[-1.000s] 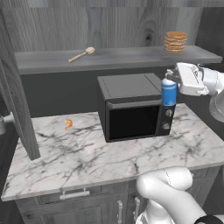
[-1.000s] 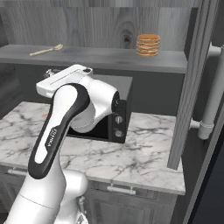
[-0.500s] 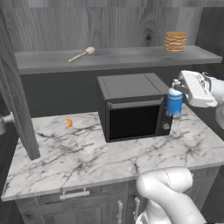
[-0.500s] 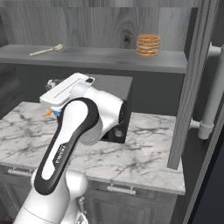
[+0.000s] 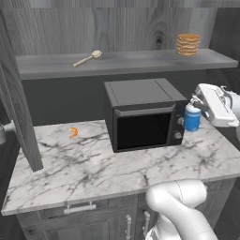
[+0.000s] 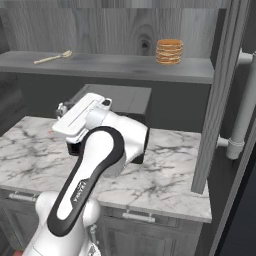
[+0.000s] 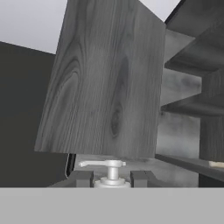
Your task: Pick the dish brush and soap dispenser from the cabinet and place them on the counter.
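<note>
The soap dispenser [image 5: 191,117] is pinched at its neck by the end effector [image 5: 200,104], whose fingers [image 7: 81,178] stand on either side of the white pump top in the hand view. The bottle is held upright, its long axis vertical and its spout turned sideways, just beside the right flank of the microwave [image 5: 143,112] and above the counter [image 5: 93,164]; whether its base touches the marble cannot be told. The placing of the dispenser is judged to be the step in hand. A short lowering onto bare marble and a release are called for next. The dish brush [image 5: 87,58] is left on the cabinet [image 5: 21,112] shelf, its long axis slanted, the round head pointing right and away.
</note>
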